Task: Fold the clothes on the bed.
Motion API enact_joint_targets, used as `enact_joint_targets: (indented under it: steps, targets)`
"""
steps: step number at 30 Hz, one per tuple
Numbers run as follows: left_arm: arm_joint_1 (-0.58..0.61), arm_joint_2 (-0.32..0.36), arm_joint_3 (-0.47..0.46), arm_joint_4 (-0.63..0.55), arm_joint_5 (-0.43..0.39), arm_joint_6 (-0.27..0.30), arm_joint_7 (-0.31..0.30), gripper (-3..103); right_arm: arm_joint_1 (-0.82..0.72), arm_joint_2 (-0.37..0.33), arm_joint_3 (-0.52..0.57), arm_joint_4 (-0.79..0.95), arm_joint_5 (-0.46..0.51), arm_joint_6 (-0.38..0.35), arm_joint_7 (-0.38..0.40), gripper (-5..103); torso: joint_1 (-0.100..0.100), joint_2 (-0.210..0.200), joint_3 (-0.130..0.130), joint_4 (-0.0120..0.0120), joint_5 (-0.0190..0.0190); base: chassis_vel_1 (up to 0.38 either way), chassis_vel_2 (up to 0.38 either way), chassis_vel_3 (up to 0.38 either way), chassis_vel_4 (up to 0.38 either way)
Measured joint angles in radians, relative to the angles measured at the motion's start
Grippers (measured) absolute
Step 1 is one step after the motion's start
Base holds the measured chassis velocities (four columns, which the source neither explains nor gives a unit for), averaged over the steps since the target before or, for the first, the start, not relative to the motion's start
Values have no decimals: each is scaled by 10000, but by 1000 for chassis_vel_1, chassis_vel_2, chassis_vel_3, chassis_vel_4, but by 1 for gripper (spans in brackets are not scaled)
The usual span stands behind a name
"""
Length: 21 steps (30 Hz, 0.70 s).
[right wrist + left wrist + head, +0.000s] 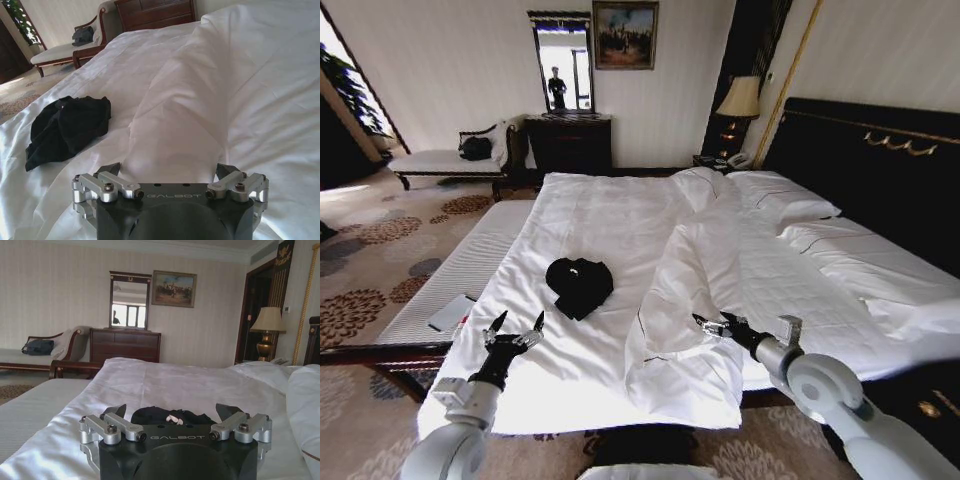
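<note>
Clothes (579, 286) bunched on bed (620, 215), beyond spread left gripper (516, 327) jaws.

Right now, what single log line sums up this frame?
crumpled black soft-fabric garment: bunched, unfolded on white-sheeted double bed | left claw: open, near garment, apart | right claw: open, over white duvet

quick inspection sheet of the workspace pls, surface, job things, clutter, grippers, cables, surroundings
surface: bed with white sheets, duvet bunched in a ridge along the middle
job's things: black clothes crumpled in a heap on the sheet, not yet folded
clutter: flat grey item on the striped bench at the foot of the bed at the robot's left
grippers: left gripper jaws open, short of the clothes; right gripper over the duvet, jaws open
cables: nothing seen
surroundings: bench with a dark bag, dresser under a mirror, lamp, patterned carpet
</note>
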Motion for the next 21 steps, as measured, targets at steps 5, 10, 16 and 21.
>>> enact_joint_targets:
  steps: [5,10,16,21]
  targets:
    - [42,-62,-68,25,-1,1,0,100,202,84,-348,-45,2,-37,-6,98,0,0,0,-1,0,0,0,0,0]
    - [44,-116,-110,25,-4,0,0,100,193,151,-387,3,-8,-22,-6,78,0,0,-1,-2,0,0,0,0,0]
    - [-36,-119,-96,12,-15,-10,0,100,69,188,-338,87,-69,13,4,56,0,1,0,-1,-1,0,0,0,0]
    - [11,-132,-147,-35,-21,-39,0,100,-302,348,-138,231,-252,114,-23,39,-1,0,0,-4,0,0,0,0,0]
